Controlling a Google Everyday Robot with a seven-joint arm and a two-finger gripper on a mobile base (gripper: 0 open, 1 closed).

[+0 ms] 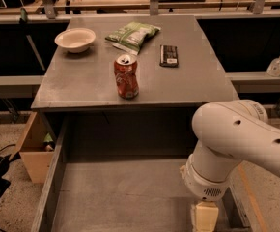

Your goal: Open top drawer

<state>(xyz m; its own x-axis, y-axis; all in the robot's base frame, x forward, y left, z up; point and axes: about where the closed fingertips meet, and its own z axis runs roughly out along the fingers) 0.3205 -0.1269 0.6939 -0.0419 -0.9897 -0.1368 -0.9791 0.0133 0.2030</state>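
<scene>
White rounded arm (241,139) bends down at lower right; cream gripper (205,217) hangs below its wrist, pointing downward.

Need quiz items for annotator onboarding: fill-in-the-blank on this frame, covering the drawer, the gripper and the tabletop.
1. The top drawer stands ____, showing its grey inside.
2. The gripper hangs over the drawer near the picture's lower ____ corner.
3. On the table, the red can stands ____.
4. The white bowl sits to the ____ of the green bag.

Missing words: open; right; upright; left.
</scene>
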